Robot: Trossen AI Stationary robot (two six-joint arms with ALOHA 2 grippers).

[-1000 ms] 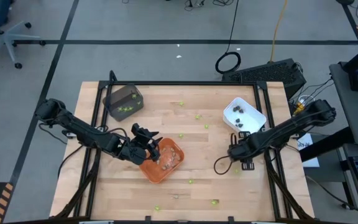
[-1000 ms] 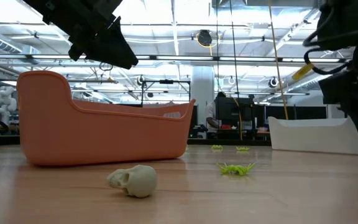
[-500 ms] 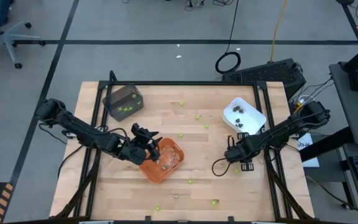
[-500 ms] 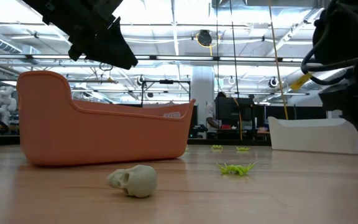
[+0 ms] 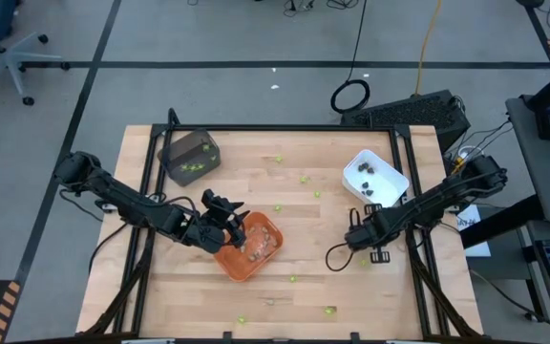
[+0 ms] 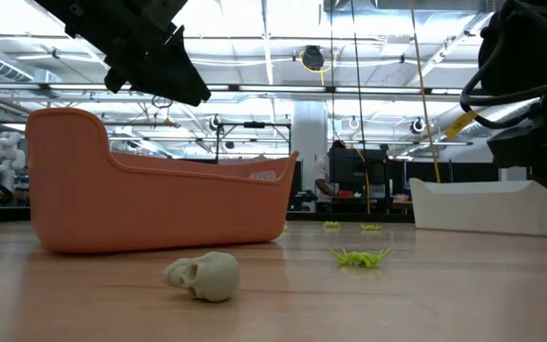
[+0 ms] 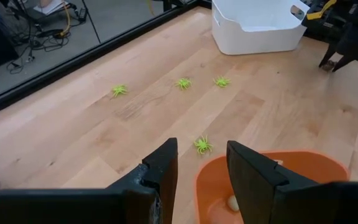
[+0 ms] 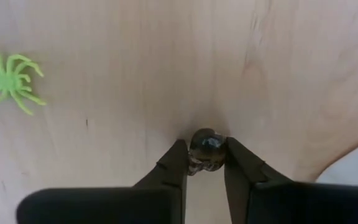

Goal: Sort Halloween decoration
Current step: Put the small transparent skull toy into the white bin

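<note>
Down low, right gripper [image 8: 205,163] clamped on dark brown piece [image 8: 206,148], shape unclear, left gripper [image 7: 201,165] apart, empty.

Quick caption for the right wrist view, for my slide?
Right tool pinching a small dark brown piece on the wooden table, lime-green spider lying nearby.

Low view: right arm [image 6: 530,104] cut off by the picture's right edge, jaws out of frame. High view: contents of dark grey tray [image 5: 190,158] and white tray [image 5: 374,178] too small to identify.
</note>
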